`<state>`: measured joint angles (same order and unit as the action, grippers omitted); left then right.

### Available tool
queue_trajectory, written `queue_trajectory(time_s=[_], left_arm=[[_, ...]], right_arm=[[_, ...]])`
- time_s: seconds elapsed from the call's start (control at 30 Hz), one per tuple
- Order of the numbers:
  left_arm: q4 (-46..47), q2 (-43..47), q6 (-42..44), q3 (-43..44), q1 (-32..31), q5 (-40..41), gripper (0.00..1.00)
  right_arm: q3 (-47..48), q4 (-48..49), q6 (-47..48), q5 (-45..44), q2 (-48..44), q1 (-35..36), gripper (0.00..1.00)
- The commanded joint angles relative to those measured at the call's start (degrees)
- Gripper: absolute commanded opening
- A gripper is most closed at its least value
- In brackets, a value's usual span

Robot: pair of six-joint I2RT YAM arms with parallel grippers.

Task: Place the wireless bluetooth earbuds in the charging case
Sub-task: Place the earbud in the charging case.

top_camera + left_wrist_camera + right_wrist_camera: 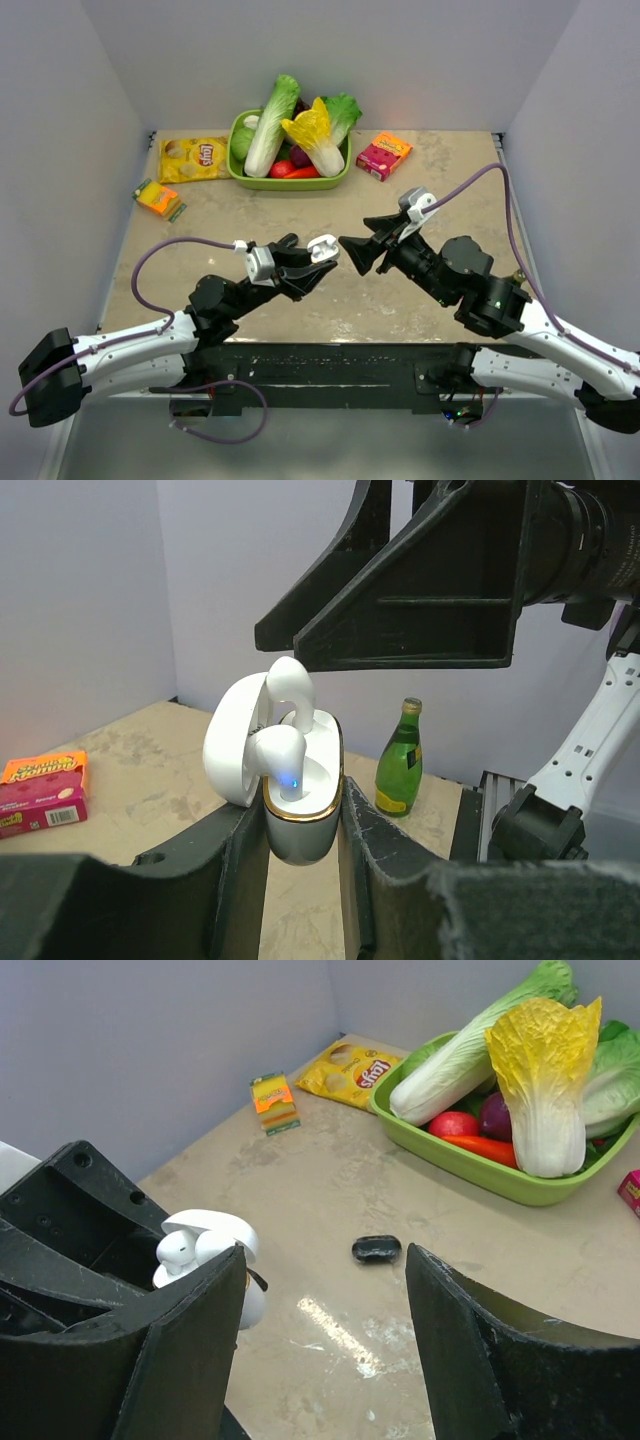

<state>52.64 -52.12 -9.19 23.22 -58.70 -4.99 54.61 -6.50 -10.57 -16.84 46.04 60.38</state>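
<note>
Two earbuds [278, 752] stand in the charging case [300, 830], lid swung open to its left side. One sits low in its well, with a small blue light showing on its stem. The other stands taller behind it, head above the rim; cannot tell whether it is fully seated.

Case: white, rounded, glossy, with a gold band around the rim. It is held up off the table [440, 180], near the middle of the workspace.

Left gripper [314, 258]: jaws clamped on the case body, one finger on each side, case upright with its opening upward.

Right gripper [350, 255]: jaws well apart, with nothing between them. It faces the left gripper, fingertips just beside the case and slightly above it. No contact visible.

Green bowl [290, 184] at the far edge holds two napa cabbages, leafy greens, and red and purple pieces beneath.

Loose on the table:
- yellow chip bag [193, 158] left of the bowl
- small orange-and-green box [158, 198] nearer the left wall
- pink box [384, 155] right of the bowl
- green bottle [400, 762], upright
- small dark oval object [376, 1249]
</note>
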Motion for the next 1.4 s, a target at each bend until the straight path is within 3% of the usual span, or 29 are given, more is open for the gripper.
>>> queue_trajectory(time_s=[0.0,0.63,1.1,1.37], left_arm=[[3.4,1.0,1.6,-0.2,-0.3,-1.9,0.00],[2.5,1.2,2.0,0.0,-0.4,-3.4,0.00],[0.5,1.8,0.9,-1.0,-0.4,-2.3,0.00],[-1.6,1.0,1.0,-0.3,-0.4,-1.2,0.00]], right_arm=[[0.3,1.1,-0.8,0.3,0.2,0.1,0.68],[0.7,1.8,0.1,5.9,1.3,0.1,0.68],[-0.4,1.6,-1.6,1.2,-1.9,0.2,0.70],[1.3,0.7,-3.0,4.9,0.4,0.0,0.85]])
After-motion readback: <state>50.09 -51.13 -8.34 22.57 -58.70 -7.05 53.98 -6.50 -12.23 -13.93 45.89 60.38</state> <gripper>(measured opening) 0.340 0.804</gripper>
